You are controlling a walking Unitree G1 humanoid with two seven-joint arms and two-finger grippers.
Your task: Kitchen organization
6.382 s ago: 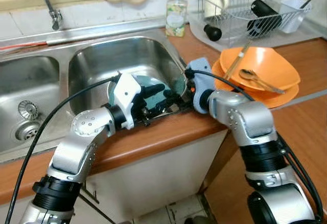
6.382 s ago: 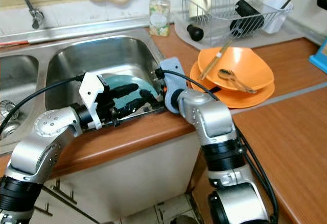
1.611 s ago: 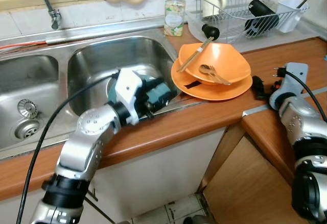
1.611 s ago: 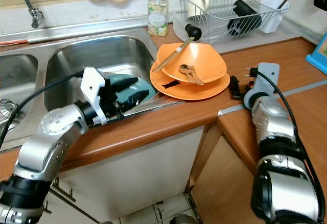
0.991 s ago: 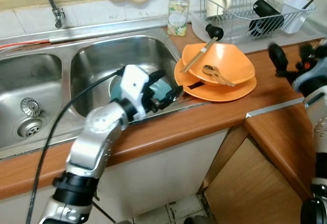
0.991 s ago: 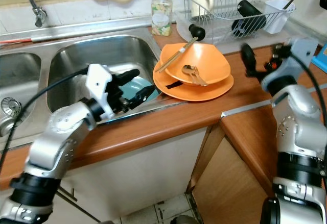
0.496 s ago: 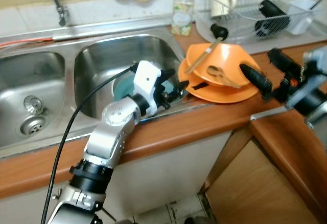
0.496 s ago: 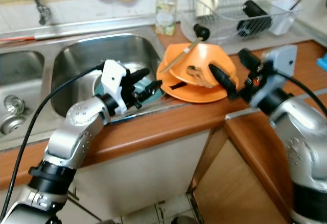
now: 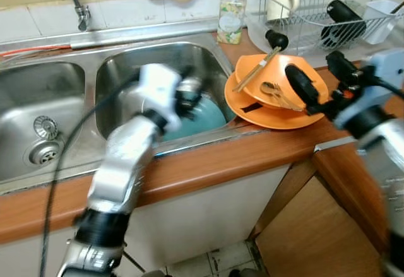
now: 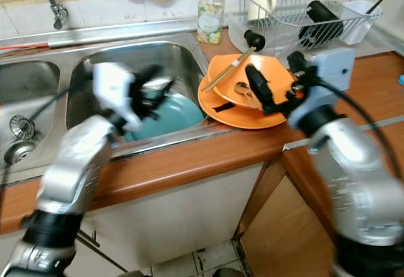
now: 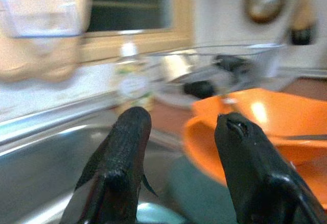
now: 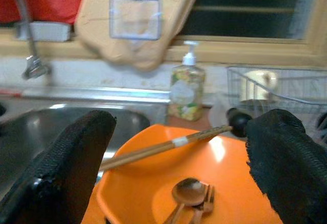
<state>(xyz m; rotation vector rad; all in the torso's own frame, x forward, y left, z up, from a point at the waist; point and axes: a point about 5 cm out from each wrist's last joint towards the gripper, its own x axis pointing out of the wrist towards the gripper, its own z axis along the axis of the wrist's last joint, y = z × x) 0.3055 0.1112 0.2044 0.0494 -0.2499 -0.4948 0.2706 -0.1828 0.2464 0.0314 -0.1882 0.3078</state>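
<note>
The right gripper (image 12: 173, 163), fingers spread and empty, hovers over the orange bowl (image 9: 287, 78) near the desk's (image 9: 252, 154) front edge; the left gripper (image 11: 179, 137), also spread, is above the teal plate (image 10: 167, 116) in the sink (image 9: 208, 56).

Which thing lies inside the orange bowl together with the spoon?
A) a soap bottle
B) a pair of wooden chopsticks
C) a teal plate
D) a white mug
B: the wooden chopsticks rest across the orange bowl, above the spoon; the soap bottle stands behind it on the counter, the white mug is in the dish rack, and the teal plate lies in the sink.
</note>
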